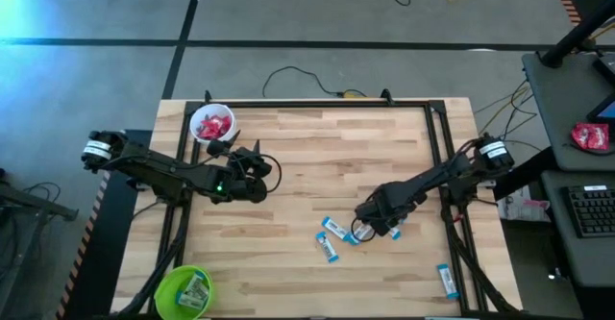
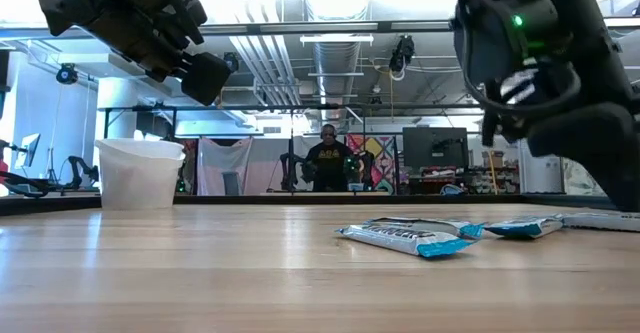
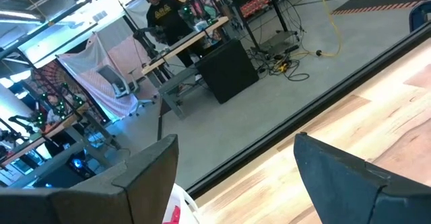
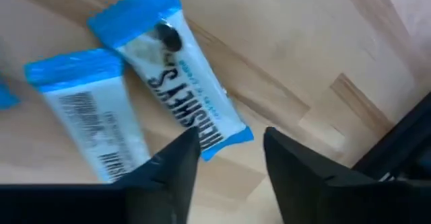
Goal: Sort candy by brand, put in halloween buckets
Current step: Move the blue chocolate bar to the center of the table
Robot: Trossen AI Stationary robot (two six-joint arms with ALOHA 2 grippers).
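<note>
Right hand (image 1: pixel 362 230) low over the counter (image 1: pixel 327 157), right of centre, fingers (image 4: pixel 172 167) parted and empty, straddling the end of a blue-and-white Hershey's bar (image 4: pixel 176 62); a second bar (image 4: pixel 94 109) lies just beside it. Another bar (image 1: pixel 446 279) lies apart, near right. Left hand (image 1: pixel 258 159) open, empty, raised beside the white bucket (image 1: pixel 210 123) holding red candy (image 1: pixel 213 127), far left. Lime green bucket (image 1: pixel 184 290) near left.

From the high view you look straight down on the whole table (image 1: pixel 317 157). Your low view sits at tabletop level, facing across into the room. Your left wrist camera looks over the table's edge into that same room; your right wrist camera hangs close above the blue-and-white candy (image 4: pixel 178 62) that the high and low views also show
</note>
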